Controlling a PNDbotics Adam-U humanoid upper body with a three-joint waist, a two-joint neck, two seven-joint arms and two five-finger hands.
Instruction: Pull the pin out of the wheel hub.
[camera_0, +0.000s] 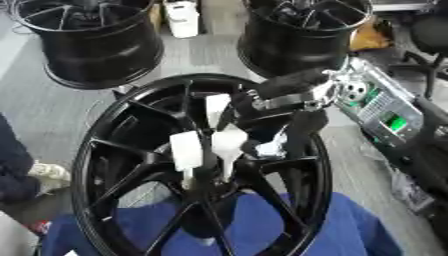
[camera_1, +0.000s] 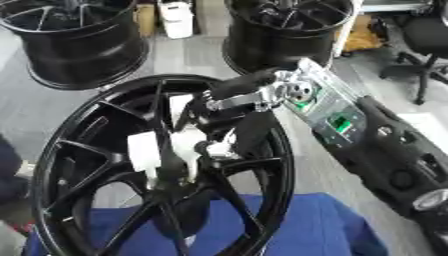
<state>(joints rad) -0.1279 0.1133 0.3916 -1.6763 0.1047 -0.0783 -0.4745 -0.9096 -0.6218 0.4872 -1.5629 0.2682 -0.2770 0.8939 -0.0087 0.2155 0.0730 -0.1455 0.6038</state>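
A black spoked wheel (camera_0: 114, 150) stands tilted on a blue cloth (camera_0: 254, 225) in the middle. White pins stick out around its hub (camera_0: 206, 172): one on the left (camera_0: 185, 150), one in the middle (camera_0: 226, 145) and one higher up (camera_0: 216, 107). My right arm comes in from the right, and its black hand (camera_0: 280, 117) sits over the hub. Its fingers (camera_0: 302, 132) are curled down round the right side of the middle pin, with the thumb on the other side. The left hand shows in neither view.
Two more black wheels (camera_0: 92, 42) (camera_0: 302, 35) stand on the floor behind, with a white container (camera_0: 182, 17) between them. A person's leg and shoe (camera_0: 39, 172) are at the left edge. My long black forearm (camera_1: 394, 155) and an office chair (camera_1: 424, 45) are at the right.
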